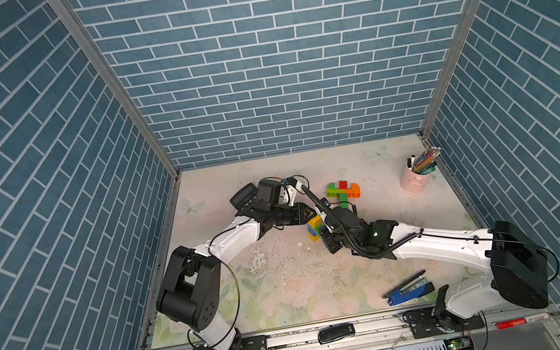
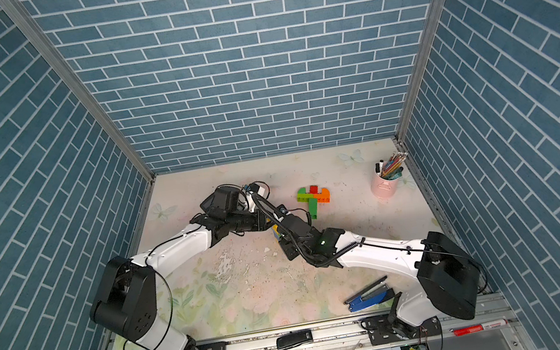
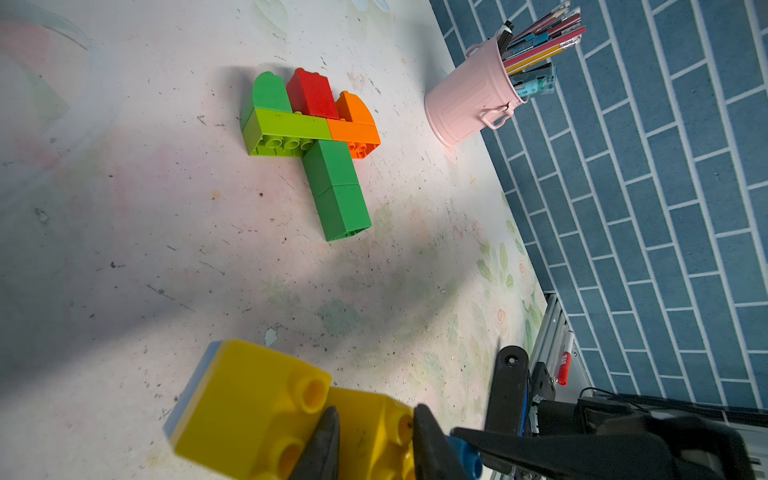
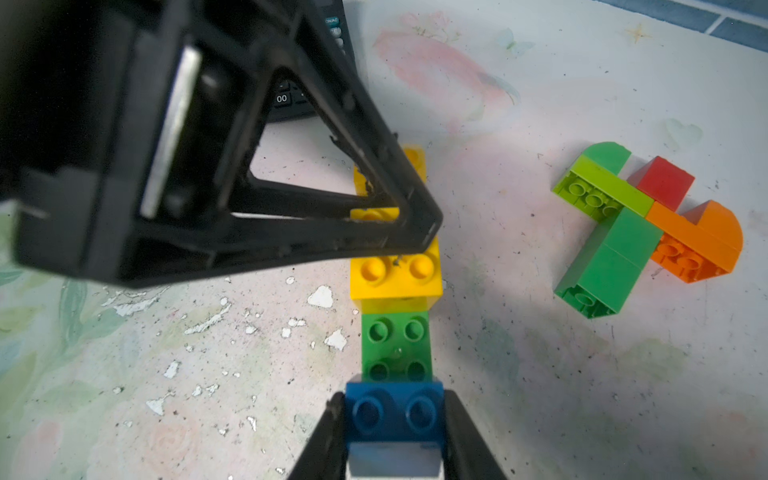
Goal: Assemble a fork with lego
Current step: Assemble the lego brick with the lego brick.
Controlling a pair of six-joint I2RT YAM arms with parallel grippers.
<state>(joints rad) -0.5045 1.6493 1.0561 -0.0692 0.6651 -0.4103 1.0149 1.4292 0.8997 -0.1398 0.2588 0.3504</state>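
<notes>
Both top views show the left pincer (image 1: pixel 309 214) and right pincer (image 1: pixel 323 234) meeting over the desk (image 1: pixel 288 285) at a lego bar (image 1: pixel 314 224), with a T-shaped lego cluster (image 1: pixel 343 190) lying beyond. Left wrist view: the left pincer pinches the bar's yellow brick (image 3: pixel 249 399). Right wrist view: the right pincer pinches its blue brick (image 4: pixel 395 415).

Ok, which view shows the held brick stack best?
Right wrist view: the brick stack shows yellow, green and blue bricks in line, close up. Left wrist view shows only its yellow end and a bit of blue; both top views show it small and partly hidden.
</notes>
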